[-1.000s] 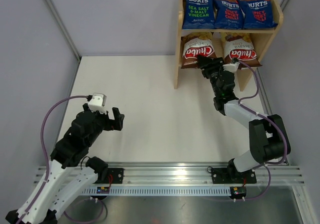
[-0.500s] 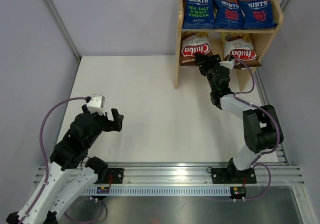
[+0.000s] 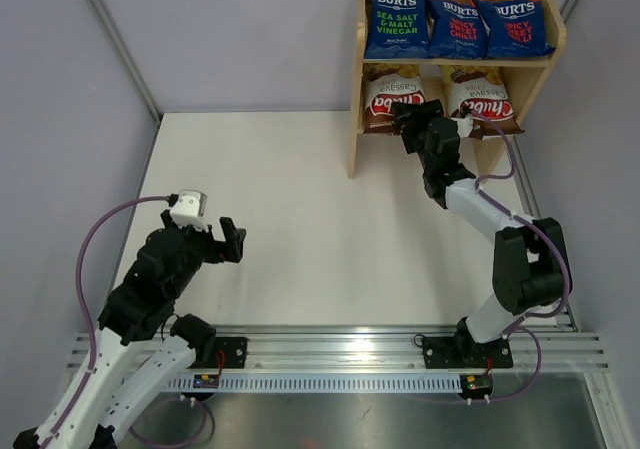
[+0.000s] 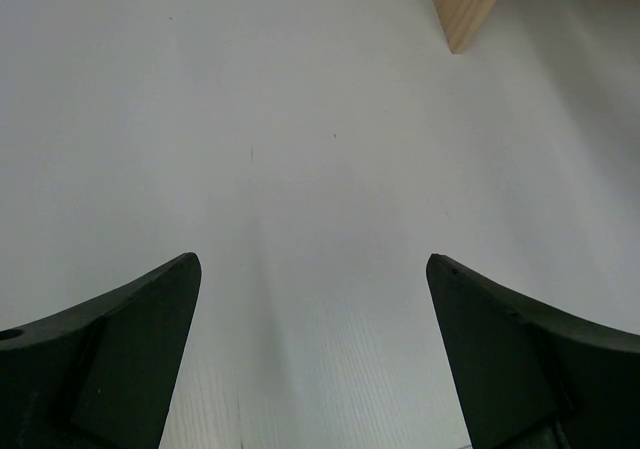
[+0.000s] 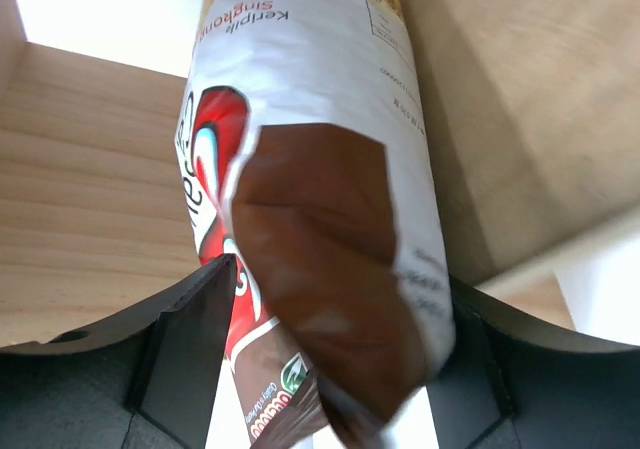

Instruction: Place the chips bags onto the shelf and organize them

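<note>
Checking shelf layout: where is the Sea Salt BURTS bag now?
In the top external view, the Sea Salt bag stands leftmost on the shelf's upper tier, beside a Spicy Sweet Chilli bag and above the left Chuba bag.

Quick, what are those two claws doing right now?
Left gripper: open, empty.
Right gripper: around a Chuba bag; grip cannot be told.
</note>
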Motion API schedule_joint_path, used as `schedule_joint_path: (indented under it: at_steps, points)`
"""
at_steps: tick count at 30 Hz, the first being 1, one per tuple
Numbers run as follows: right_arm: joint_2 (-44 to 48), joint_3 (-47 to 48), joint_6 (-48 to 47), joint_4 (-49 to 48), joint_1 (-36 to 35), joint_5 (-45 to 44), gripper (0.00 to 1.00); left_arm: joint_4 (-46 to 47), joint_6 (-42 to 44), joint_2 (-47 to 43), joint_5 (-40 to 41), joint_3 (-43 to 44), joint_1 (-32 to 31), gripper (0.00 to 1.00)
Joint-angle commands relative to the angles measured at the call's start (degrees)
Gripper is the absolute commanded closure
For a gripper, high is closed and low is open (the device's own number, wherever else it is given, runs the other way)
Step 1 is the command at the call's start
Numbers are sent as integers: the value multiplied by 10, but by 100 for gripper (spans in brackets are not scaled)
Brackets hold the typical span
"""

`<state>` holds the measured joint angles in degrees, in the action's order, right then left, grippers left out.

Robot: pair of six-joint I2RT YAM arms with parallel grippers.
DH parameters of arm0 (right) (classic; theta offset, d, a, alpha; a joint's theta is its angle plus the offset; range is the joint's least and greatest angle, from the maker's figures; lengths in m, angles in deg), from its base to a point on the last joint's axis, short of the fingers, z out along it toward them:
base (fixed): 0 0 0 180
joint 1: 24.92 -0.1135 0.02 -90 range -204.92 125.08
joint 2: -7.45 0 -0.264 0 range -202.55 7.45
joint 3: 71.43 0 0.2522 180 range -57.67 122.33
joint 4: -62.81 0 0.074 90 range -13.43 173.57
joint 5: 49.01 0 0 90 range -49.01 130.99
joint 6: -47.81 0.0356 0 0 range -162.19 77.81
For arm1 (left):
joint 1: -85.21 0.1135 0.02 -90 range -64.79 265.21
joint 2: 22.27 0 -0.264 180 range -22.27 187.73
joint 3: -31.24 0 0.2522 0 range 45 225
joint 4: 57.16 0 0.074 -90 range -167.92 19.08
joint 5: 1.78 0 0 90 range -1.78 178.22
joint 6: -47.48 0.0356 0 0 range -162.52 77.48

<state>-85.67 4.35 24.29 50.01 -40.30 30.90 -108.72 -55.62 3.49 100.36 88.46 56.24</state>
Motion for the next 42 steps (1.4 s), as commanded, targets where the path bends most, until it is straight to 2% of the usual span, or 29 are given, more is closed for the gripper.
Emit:
schedule_joint_path:
  at_steps: [1, 5, 11, 15, 16, 19, 23, 27, 40, 42]
  points:
    - [49, 28, 23, 88, -2, -35, 24, 24, 2, -11, -11, -1, 3, 1]
    - [59, 47, 30, 150, -2, -32, 22, 22, 1, -16, -8, -1, 3, 1]
    - [72, 44, 64, 177, -2, -6, 22, 20, 1, -19, -6, -2, 3, 1]
    - [92, 24, 94, 174, -2, -11, 28, 20, 0, -20, -6, -3, 4, 1]
    - [98, 18, 100, 169, -3, -12, 35, 21, 2, -21, -5, -3, 4, 1]
    - [93, 14, 105, 155, -1, -16, 45, 20, 1, -21, -6, -2, 4, 1]
    - [71, 30, 112, 152, -2, -16, 53, 20, 1, -25, -5, -3, 4, 1]
    - [49, 42, 120, 157, -2, -20, 56, 20, 2, -26, -1, -3, 4, 1]
    - [33, 62, 109, 134, -1, -46, 57, 21, 1, -28, 5, -4, 4, 1]
    - [34, 65, 97, 137, -1, -42, 49, 20, 0, -28, 7, -3, 4, 1]
